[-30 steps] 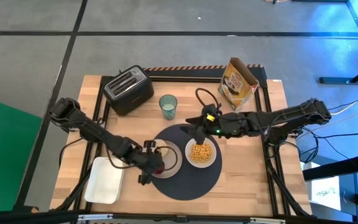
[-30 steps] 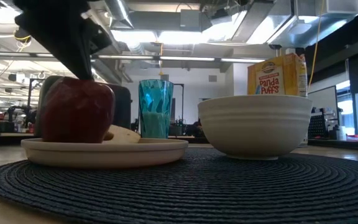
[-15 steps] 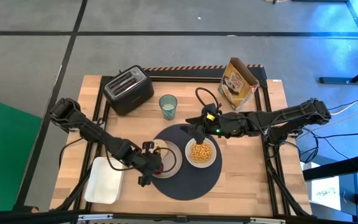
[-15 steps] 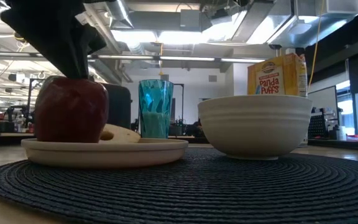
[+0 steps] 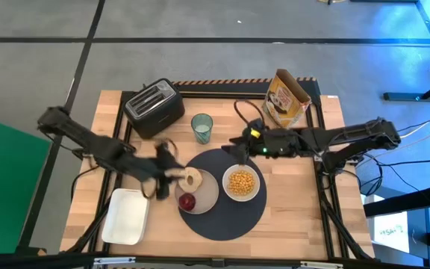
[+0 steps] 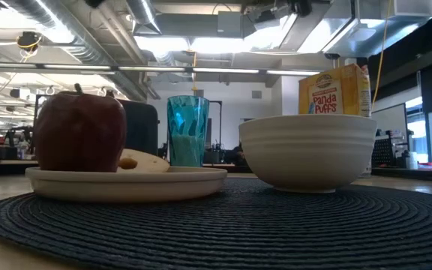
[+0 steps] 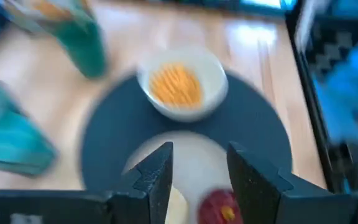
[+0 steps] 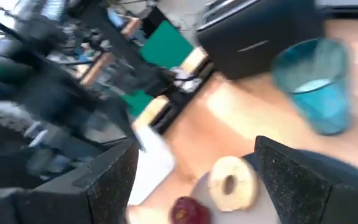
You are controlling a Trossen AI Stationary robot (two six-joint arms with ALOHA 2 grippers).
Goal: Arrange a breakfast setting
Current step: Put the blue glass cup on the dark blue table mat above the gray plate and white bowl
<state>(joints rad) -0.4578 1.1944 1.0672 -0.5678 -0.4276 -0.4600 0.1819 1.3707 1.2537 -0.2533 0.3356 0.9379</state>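
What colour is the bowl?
White: the bowl shows best in the low view.

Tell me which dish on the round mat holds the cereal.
The white bowl, on the mat's right side, holds yellow cereal puffs. The flat beige plate beside it carries the bagel and the red fruit instead.

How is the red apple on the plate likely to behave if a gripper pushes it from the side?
The red apple is round and sits upright on the shallow plate, so it would probably roll or tip rather than slide. The low rim may not stop it. Its skin looks smooth, so it could slip. The bagel beside it might block it on that side.
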